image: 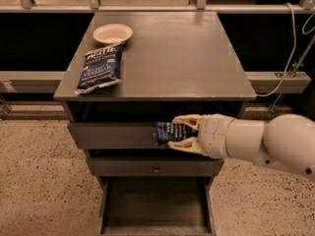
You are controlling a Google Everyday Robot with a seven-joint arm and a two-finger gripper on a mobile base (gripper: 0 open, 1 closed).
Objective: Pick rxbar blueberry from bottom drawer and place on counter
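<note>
My gripper point(178, 132) is shut on the rxbar blueberry point(168, 132), a small dark navy wrapped bar with pale print. It holds the bar in the air in front of the top drawer point(110, 135), just below the front edge of the counter point(182, 53). The white arm point(266, 141) comes in from the right. The bottom drawer point(155, 205) stands pulled out below, and its flat floor shows nothing on it.
A blue chip bag point(100, 68) lies on the counter's left side, with a pale bowl point(112, 33) behind it. The middle drawer point(155, 167) with a knob is shut. A white cable point(290, 43) hangs at the right. Speckled floor surrounds the cabinet.
</note>
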